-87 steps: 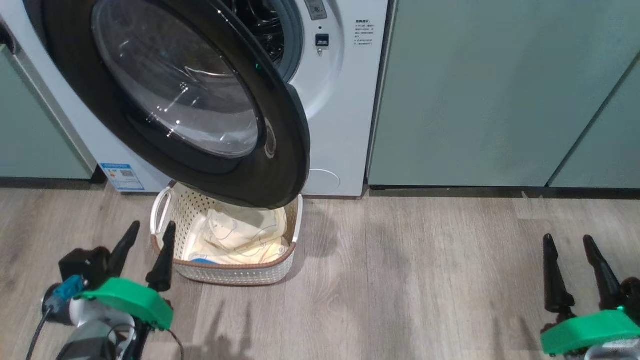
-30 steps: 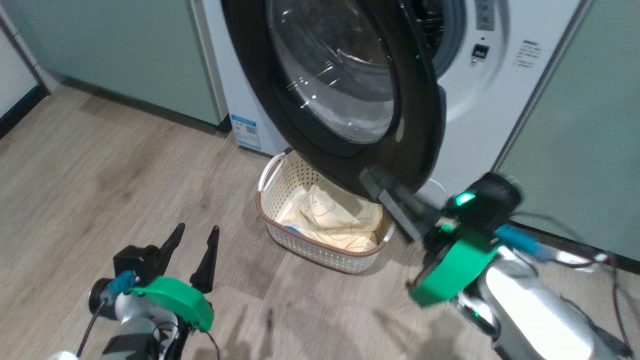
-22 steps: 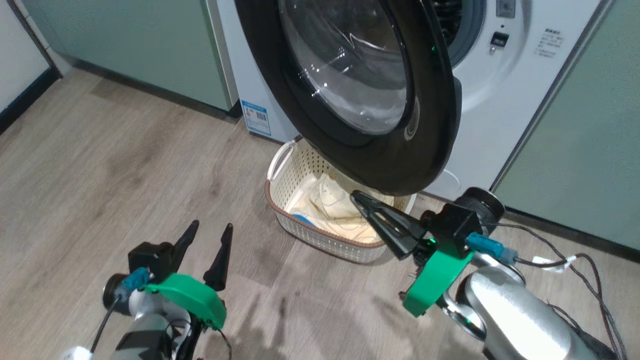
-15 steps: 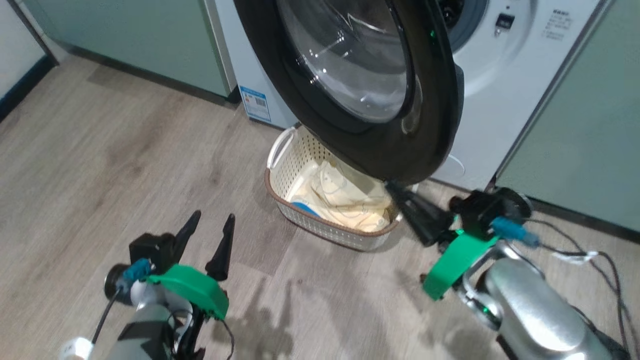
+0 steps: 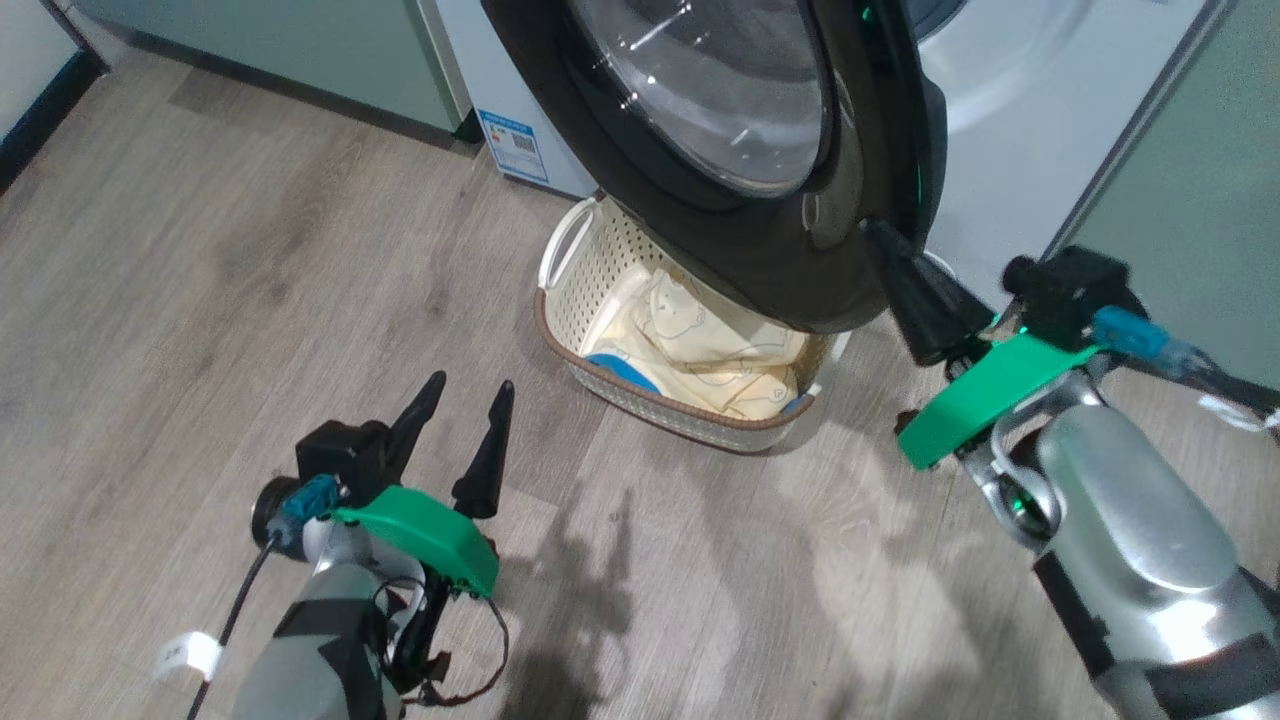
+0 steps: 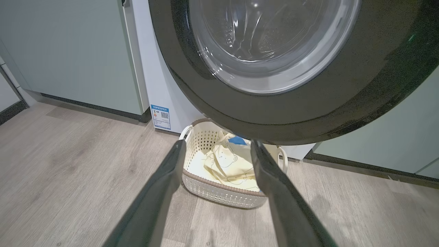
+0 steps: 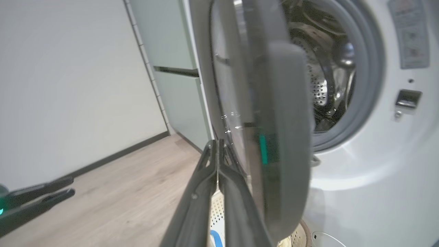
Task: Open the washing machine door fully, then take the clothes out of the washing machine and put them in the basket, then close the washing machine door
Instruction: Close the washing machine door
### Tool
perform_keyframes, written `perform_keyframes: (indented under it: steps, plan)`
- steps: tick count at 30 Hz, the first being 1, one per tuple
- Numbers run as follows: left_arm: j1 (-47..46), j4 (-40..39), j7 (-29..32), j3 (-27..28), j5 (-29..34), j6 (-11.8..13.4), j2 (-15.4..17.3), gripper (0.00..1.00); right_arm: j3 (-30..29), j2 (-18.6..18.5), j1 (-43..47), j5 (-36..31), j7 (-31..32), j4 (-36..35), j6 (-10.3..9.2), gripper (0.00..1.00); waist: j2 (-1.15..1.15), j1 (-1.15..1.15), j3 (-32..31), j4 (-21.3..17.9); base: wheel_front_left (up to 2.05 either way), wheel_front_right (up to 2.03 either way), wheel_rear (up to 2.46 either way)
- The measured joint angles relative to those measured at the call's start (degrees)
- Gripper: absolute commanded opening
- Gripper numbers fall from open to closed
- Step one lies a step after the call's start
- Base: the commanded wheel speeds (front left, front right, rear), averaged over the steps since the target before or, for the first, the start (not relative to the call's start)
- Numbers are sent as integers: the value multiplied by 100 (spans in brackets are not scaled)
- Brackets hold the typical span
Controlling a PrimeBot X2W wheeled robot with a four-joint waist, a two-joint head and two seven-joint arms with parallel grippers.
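Although the washing machine door (image 5: pixel 770 285) stands swung out from the washing machine (image 5: pixel 1010 120), its top is cut off by the head view's upper edge, and its wide black rim hides the round opening behind it. Past the door's edge, the right wrist view catches part of the steel drum (image 7: pixel 319 68) and its grey rubber ring.

Below the door sits the basket (image 5: pixel 660 405) on the wooden floor (image 5: pixel 200 250). Its far end is covered by the door's lower rim. The clothes (image 5: pixel 720 350) lie inside the basket, cream with a bear outline and a blue patch, their far part lost under the door.

At the door's free edge the right pincer (image 5: pixel 878 235) has its two fingers pressed together with nothing between them. The tips lie against or just beside the rim, and whether they touch it cannot be told.

Well short of the door, the left pincer (image 5: pixel 470 382) hangs above the floor with its fingers spread apart and empty. Its wrist view frames the basket between them.

Sage-green cabinets (image 6: pixel 68 51) flank the door.
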Motion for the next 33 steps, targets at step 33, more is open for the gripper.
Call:
perform_keyframes:
  steps: [33]
  plan:
    - [-933, -368, 0, -10, -8, 0, -216, 100, -1677, 22, -3061, -398, -1, 1555, 1, 0, 0, 1, 1757, -113, 0, 0, 0]
